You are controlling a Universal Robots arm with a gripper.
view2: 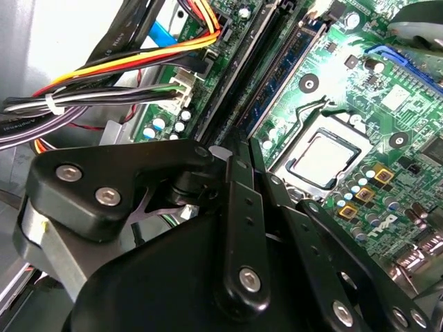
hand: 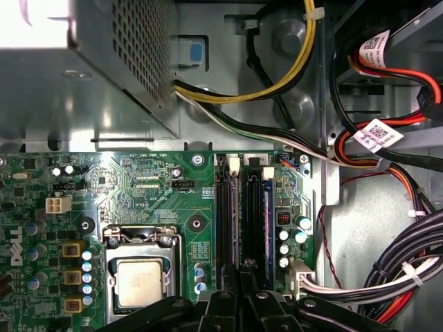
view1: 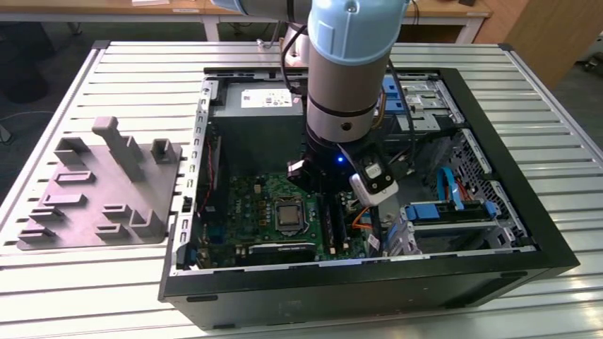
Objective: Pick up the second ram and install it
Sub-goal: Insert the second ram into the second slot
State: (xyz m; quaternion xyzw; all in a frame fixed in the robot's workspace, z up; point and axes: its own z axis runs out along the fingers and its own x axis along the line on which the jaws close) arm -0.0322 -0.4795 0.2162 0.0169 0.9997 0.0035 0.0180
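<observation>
Hard to read: ram [hand: 239, 221] seen edge-on, a thin dark line standing in a slot on the board [hand: 138, 194], near end hidden behind the gripper [hand: 242, 290]. Cannot tell whether gripped or let go. Long axis pointing straight from the gripper toward the grey box [hand: 69, 83], parallel to a blue strip [hand: 267, 214] seated close beside.

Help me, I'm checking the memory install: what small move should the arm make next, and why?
Probably a gentle push straight down. The gripper sits low over the middle of the memory slots, where the blue ram stands in a slot on the green board; whether it is latched I cannot tell.
</observation>
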